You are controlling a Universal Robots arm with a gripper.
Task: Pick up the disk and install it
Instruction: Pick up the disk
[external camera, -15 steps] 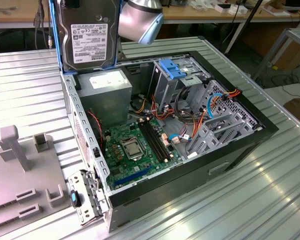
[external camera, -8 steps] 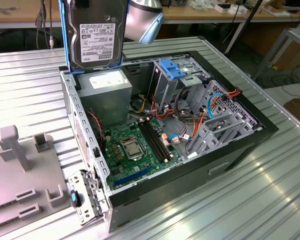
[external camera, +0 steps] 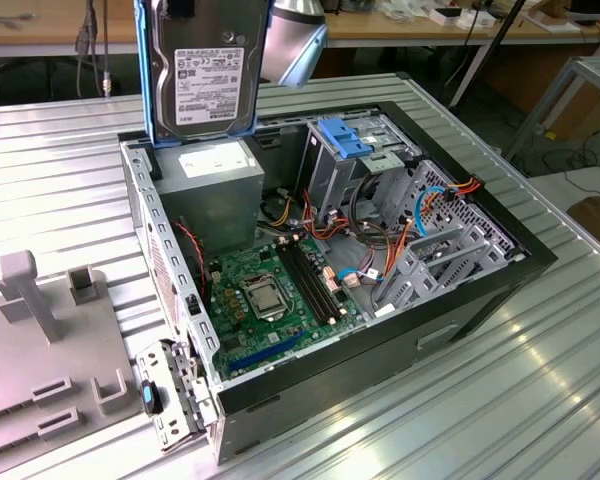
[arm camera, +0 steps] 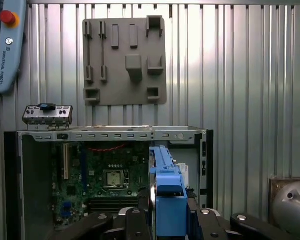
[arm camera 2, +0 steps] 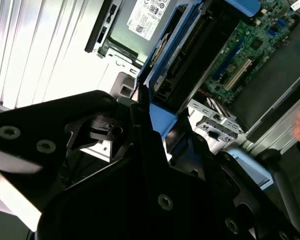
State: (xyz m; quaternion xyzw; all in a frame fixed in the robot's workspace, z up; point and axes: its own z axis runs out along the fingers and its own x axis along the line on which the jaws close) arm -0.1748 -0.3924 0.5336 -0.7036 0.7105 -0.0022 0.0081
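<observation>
Gripper (arm camera: 169, 220), jaws clamped on disk (external camera: 202, 75), holds it upright, upper left, above case (external camera: 380, 375): carry step; insertion likely needs reorientation.

Ribbed metal table (external camera: 60, 150), wooden desks (external camera: 40, 28) behind

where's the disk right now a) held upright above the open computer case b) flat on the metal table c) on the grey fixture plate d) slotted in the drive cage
a: the disk stands upright in the air over one corner of the open computer case, its blue rail clamped in the jaws of the gripper.
</observation>
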